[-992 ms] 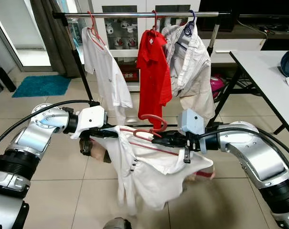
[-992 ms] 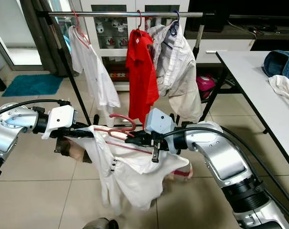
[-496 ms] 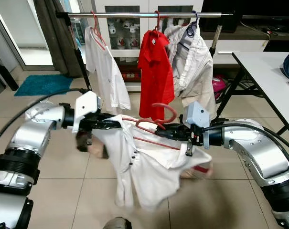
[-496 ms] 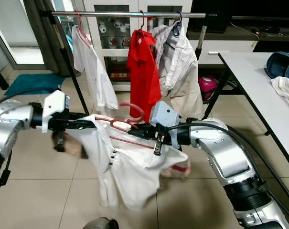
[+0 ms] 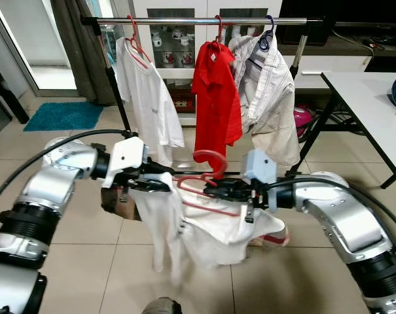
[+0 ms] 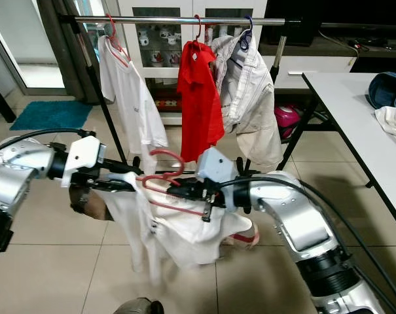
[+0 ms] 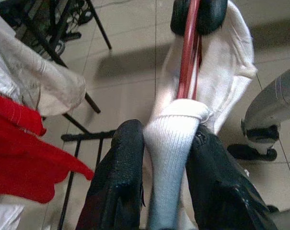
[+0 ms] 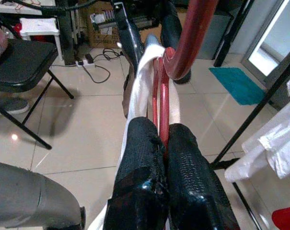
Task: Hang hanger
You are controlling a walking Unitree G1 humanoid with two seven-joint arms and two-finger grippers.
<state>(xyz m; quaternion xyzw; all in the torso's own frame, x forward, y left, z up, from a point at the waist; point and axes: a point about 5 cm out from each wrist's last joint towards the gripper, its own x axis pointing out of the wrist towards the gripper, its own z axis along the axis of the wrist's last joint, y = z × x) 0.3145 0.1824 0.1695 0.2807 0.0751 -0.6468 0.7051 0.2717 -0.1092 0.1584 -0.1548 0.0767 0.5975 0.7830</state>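
Red plastic hanger (image 5: 207, 171) carrying a white collared shirt (image 5: 204, 222) hangs in mid-air below the silver clothes rail (image 5: 198, 21). Right gripper (image 8: 161, 139) fingers pinch the hanger's red bar; left gripper (image 7: 164, 143) fingers clamp the shirt's ribbed white collar (image 7: 171, 143). Beige tiled floor (image 5: 73, 261), white bench (image 5: 371, 98) at right, red polo (image 5: 214, 98) on the rail. Since half a second ago the shirt has bunched and hangs a little higher.

A red hanger (image 5: 207, 175) carries a white shirt (image 5: 198, 219), its curved hook pointing up below the metal rail (image 5: 204, 21) and in front of the red polo; the shirt sags off it, bunched, its hem hanging toward the floor
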